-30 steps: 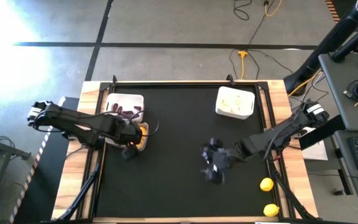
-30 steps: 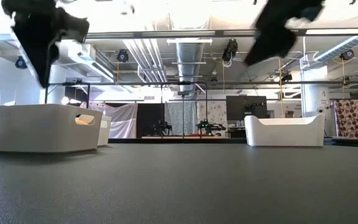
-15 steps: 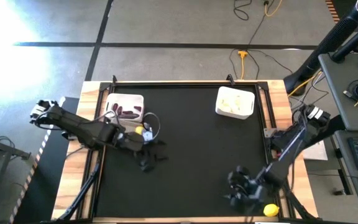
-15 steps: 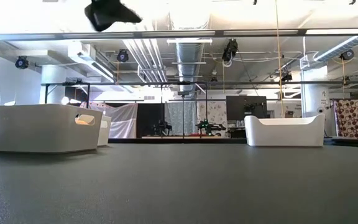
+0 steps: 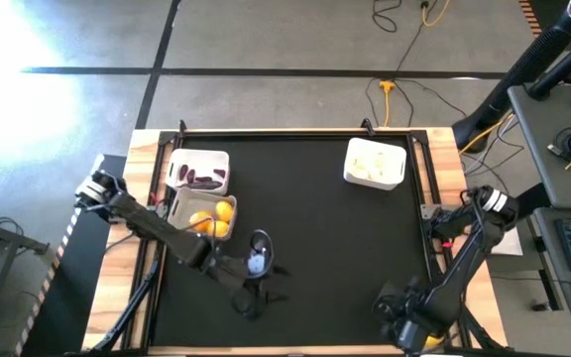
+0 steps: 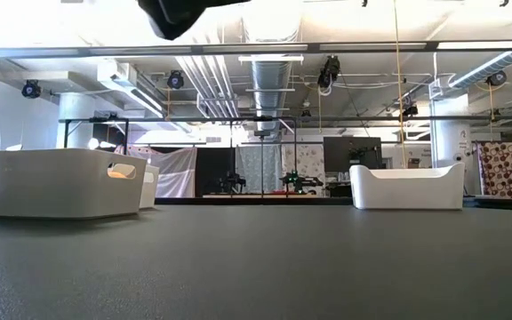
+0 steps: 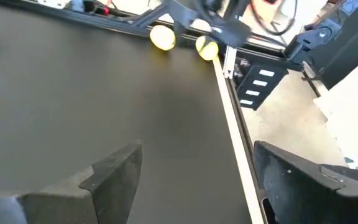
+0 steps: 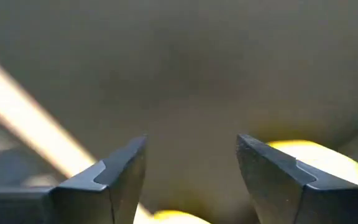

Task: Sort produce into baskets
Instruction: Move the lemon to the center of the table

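The right gripper (image 5: 411, 322) is held low over the near right corner of the table (image 5: 305, 238), its fingers (image 8: 110, 174) spread apart with nothing between them. A yellow lemon (image 8: 319, 158) is seen just beyond one fingertip in the right wrist view, and a second yellow shape lies close under the gripper, though that view is too blurred for contact to be judged. In the high view only a sliver of one lemon (image 5: 431, 340) is visible at the gripper's edge.

The left gripper (image 5: 256, 288) is positioned over the near middle of the table, well apart from the right one; its fingers (image 7: 114, 171) are likewise parted and empty. From the left wrist view two lemons (image 7: 162, 37) are seen side by side near the table's edge, beneath the other arm.

At the left side, a basket of oranges (image 5: 181, 201) is placed just in front of a basket of dark purple pieces (image 5: 178, 159), the two nearly touching. A third basket (image 5: 397, 157), holding white bulbs, stands at the far right, well apart from the others. In the low view the baskets (image 6: 56, 182) are shown resting on the dark surface.
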You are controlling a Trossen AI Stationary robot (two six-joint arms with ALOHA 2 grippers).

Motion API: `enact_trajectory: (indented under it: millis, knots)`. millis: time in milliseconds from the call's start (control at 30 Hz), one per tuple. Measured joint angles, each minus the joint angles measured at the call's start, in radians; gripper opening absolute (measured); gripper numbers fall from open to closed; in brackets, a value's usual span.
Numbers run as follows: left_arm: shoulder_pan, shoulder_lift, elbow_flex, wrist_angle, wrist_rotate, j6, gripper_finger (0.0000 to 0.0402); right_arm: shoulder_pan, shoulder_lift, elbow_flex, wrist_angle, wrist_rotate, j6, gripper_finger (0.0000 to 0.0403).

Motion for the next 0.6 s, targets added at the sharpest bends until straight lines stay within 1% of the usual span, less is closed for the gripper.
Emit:
enact_trajectory:
  millis: [67,133,233,300,400,600]
  knots:
    - [-0.009,0.039,0.028,0.005,0.0,0.0,0.029,-0.001,0.023,0.035,-0.165,-0.074,-0.006,0.0228]
    - [-0.019,0.075,0.057,0.009,0.0,0.001,0.029,-0.001,0.036,0.047,-0.264,-0.145,-0.045,0.0225]
    - [-0.036,0.128,0.106,0.013,0.0,0.0,0.029,0.001,0.047,0.041,-0.27,-0.22,-0.106,0.0235]
    - [-0.047,0.162,0.14,0.012,0.0,0.002,0.029,0.004,0.057,0.03,-0.261,-0.242,-0.13,0.0252]
    - [-0.066,0.206,0.195,0.012,0.0,0.027,0.029,0.004,0.082,0.027,-0.246,-0.267,-0.182,0.0289]
    - [-0.094,0.265,0.293,0.013,0.0,0.092,0.029,0.003,0.13,0.026,-0.325,-0.264,-0.269,0.0357]
